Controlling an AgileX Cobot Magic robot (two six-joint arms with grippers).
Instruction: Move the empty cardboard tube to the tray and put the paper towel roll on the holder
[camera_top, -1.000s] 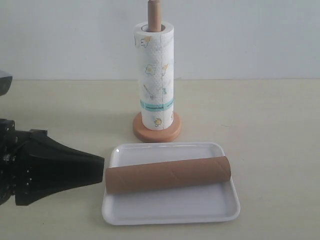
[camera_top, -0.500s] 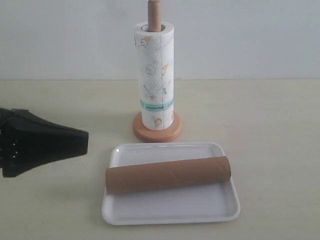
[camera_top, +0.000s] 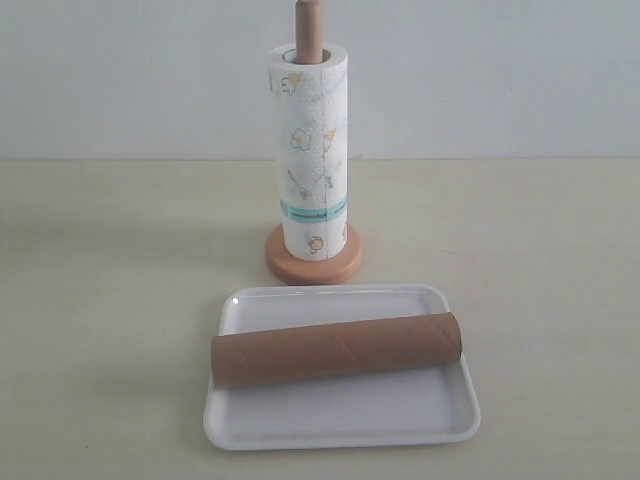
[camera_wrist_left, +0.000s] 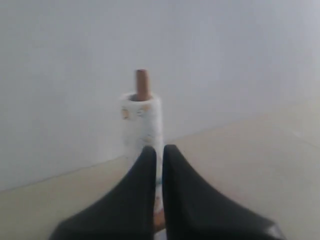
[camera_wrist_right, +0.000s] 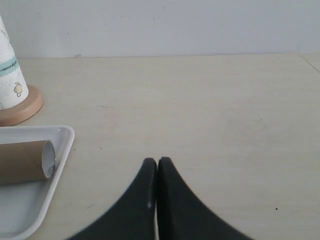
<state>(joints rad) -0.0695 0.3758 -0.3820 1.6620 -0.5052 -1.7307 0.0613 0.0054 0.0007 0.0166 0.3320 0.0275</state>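
Note:
The brown cardboard tube (camera_top: 336, 349) lies on its side across the white tray (camera_top: 340, 412) at the front of the table; its open end (camera_wrist_right: 30, 160) and the tray's corner (camera_wrist_right: 55, 165) show in the right wrist view. The paper towel roll (camera_top: 308, 150) stands upright on the wooden holder (camera_top: 314, 262), whose rod tip (camera_top: 308, 30) pokes out above it. Neither gripper shows in the exterior view. My left gripper (camera_wrist_left: 159, 150) is shut on nothing, with the roll (camera_wrist_left: 141, 122) far beyond it. My right gripper (camera_wrist_right: 157, 162) is shut, empty, above bare table right of the tray.
A pale wall rises behind the cream table (camera_top: 520, 240). Nothing else stands on the table besides the tray and the holder.
The left arm's black gripper has drawn back leftward from beside the tray and has left the exterior view. Tube, tray, roll and holder have not moved.

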